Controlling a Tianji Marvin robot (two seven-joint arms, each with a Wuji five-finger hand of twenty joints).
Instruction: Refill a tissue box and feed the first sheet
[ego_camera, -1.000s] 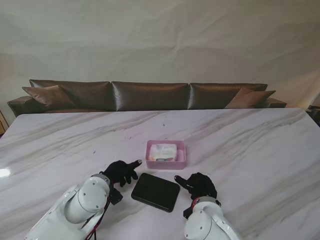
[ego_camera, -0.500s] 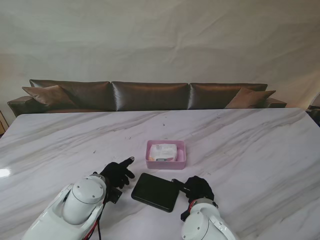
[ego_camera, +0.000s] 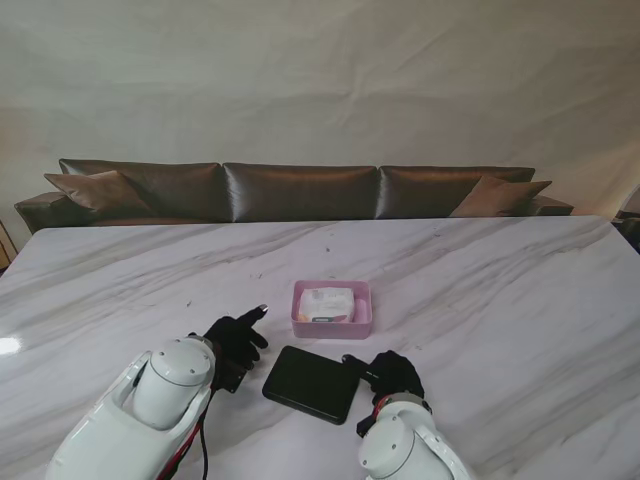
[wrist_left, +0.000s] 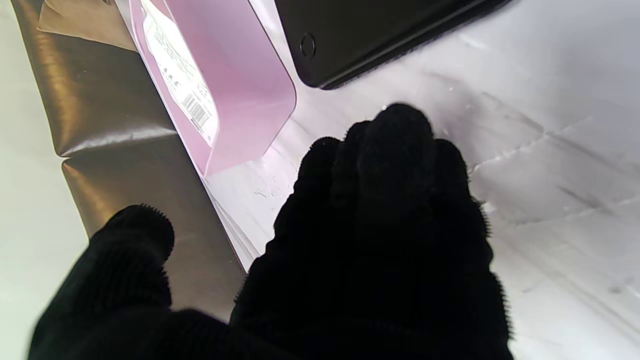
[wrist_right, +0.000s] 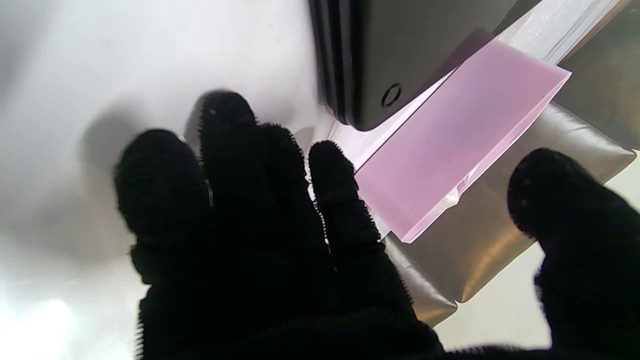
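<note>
Now withdrawn toward robot: left hand (ego_camera: 236, 340) pulled back from pink tissue box (ego_camera: 331, 308), fingers apart, empty; right hand (ego_camera: 393, 374) likewise spread, empty, edged against black lid (ego_camera: 311, 383); refill pack already inside box; lid next.

Pink box (ego_camera: 332, 308) holds a white pack (ego_camera: 326, 303); the lid (ego_camera: 311, 384) is black (matte), and the table (ego_camera: 500, 290) white marble with grey veins.
</note>
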